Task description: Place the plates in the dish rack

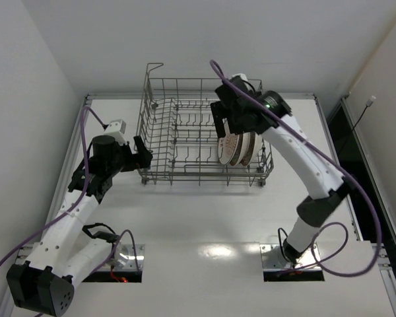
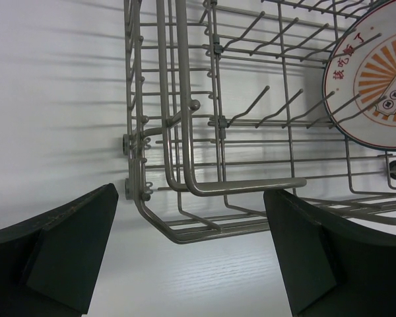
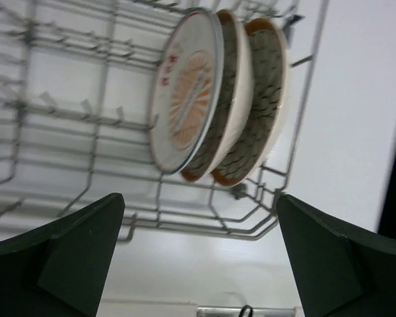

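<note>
- The dish rack [image 1: 185,168] is sitting toward the far side of the white bench [image 1: 204,224], with its tall handle loop [image 1: 156,65] rising at the far-left corner
- All three plates [image 1: 237,149] are standing on edge between the tines at the right end of the rack, packed side by side
- The sunburst plate [image 3: 185,99] is facing the rack's middle. The first brown-patterned plate [image 3: 232,112] is sitting just behind it, and the second brown-patterned plate [image 3: 267,99] is standing nearest the end wall
- The right fingers [image 3: 66,257] are spread wide and holding nothing, hovering over the plates and apart from them
- The left fingers [image 2: 59,251] are likewise spread wide and empty, pointing at the rack's near-left corner from just beside it; I cannot tell whether they are touching the wire
</note>
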You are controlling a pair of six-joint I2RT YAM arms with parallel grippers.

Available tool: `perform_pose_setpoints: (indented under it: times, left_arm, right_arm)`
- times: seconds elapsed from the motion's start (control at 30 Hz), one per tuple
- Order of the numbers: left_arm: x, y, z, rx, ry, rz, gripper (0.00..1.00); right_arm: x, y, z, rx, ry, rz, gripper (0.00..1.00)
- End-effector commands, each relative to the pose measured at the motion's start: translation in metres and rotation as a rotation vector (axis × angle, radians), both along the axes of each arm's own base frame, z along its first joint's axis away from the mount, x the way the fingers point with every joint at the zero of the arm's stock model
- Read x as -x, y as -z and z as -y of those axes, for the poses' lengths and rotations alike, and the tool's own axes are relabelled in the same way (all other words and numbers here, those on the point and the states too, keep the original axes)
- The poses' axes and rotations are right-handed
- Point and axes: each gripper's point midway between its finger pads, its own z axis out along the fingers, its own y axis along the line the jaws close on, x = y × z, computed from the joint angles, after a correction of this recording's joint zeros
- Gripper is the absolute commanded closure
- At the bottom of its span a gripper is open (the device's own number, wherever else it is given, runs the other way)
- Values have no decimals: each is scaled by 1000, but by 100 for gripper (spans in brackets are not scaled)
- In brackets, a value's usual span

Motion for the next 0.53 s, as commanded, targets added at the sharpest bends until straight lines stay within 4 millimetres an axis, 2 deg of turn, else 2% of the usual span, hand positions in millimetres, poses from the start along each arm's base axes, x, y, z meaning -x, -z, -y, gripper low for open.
perform_pose_setpoints:
  times: [0.0,0.03,0.07,0.13,0.17,0.2,0.27,0.3,0.33,0.4,0.43,0.5]
  left_arm:
    - [-7,-11,1,-3,-9,34,7]
    - [-8,-15,1,-1,-9,43,7]
    - [-7,-13,-1,-8,-19,35,7]
    - [-8,-12,-3,-21,-23,38,7]
    - [-9,-10,-5,-28,-34,30,7]
    - [-10,-10,-7,-33,-42,31,7]
    - [-11,-7,-6,-35,-42,20,7]
    - [-12,-3,-6,-37,-42,10,7]
    - [-12,-3,-7,-45,-37,12,7]
    - [-13,-1,-8,-53,-48,4,7]
    - [-14,0,-10,-58,-57,5,7]
    - [-16,-5,-16,-74,-89,17,7]
  right_arm:
    - [26,-21,-34,-246,-232,-3,0]
    - [38,-24,-44,-314,-307,-15,0]
    - [57,-29,-36,-355,-335,9,0]
    - [69,-48,-38,-437,-397,90,0]
    - [76,-42,-31,-443,-397,89,0]
    - [90,-59,-21,-468,-418,138,0]
    - [103,-62,-14,-460,-459,149,0]
    - [109,-59,0,-428,-425,142,0]
    - [117,-66,10,-427,-415,163,0]
    - [126,-61,20,-406,-412,156,0]
    - [129,-52,27,-388,-387,137,0]
    - [140,-52,35,-415,-373,148,0]
